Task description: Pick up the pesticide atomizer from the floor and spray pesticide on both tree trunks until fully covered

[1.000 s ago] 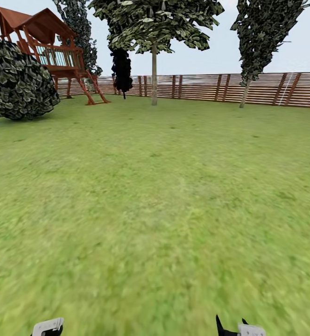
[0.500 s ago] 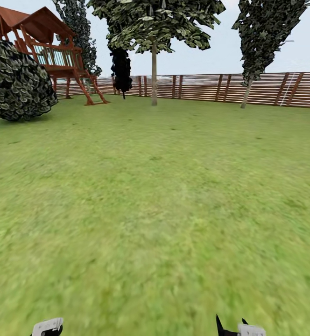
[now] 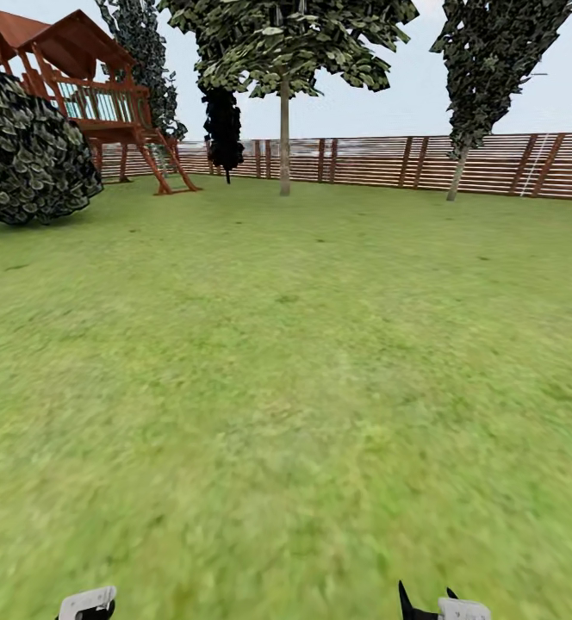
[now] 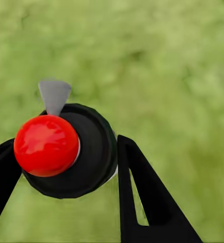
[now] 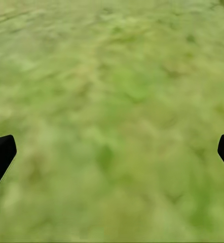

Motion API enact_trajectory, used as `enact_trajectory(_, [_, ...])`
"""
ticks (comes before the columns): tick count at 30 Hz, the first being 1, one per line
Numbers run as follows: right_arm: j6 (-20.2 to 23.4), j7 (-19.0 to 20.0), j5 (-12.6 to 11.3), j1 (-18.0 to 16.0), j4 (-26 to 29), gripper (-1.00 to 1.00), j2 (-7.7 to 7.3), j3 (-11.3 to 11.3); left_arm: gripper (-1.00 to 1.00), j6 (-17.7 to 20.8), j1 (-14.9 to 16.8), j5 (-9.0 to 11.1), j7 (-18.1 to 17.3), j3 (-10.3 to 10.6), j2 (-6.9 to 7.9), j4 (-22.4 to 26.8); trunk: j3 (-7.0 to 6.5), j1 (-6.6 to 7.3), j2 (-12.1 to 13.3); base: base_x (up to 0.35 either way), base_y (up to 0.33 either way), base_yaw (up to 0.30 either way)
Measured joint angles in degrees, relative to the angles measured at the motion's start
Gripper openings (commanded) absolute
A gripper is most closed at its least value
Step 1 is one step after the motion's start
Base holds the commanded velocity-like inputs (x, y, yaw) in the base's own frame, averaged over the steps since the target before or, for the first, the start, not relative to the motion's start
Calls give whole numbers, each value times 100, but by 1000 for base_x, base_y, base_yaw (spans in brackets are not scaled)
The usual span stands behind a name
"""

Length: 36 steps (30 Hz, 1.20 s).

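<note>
Bright, flat, shadowless daylight; blurred grass (image 3: 286,413) nearby, sharper fence (image 3: 424,159) beyond.

We see the whole head view shifted a little since a second ago, which is the camera moving forward and not the garden moving: the round bush (image 3: 29,148) and the wooden playhouse (image 3: 79,82) sit slightly further toward the left edge of the picture. The slanted tree (image 3: 484,77) by the fence (image 3: 424,162) at the right has slid slightly to the right. The tree trunk (image 3: 284,142) in the middle keeps nearly the same place.
</note>
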State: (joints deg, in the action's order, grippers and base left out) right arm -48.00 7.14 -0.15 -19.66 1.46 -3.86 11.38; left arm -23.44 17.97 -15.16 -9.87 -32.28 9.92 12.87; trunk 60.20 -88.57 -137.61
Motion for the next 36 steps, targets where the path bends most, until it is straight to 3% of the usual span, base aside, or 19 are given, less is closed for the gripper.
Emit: enact_trajectory(36, [-1, 2, 0, 0, 0, 100, 0, -2, -100, -2, 0, 0, 0, 1, 2, 0, 0, 0, 0, 340, 0, 0])
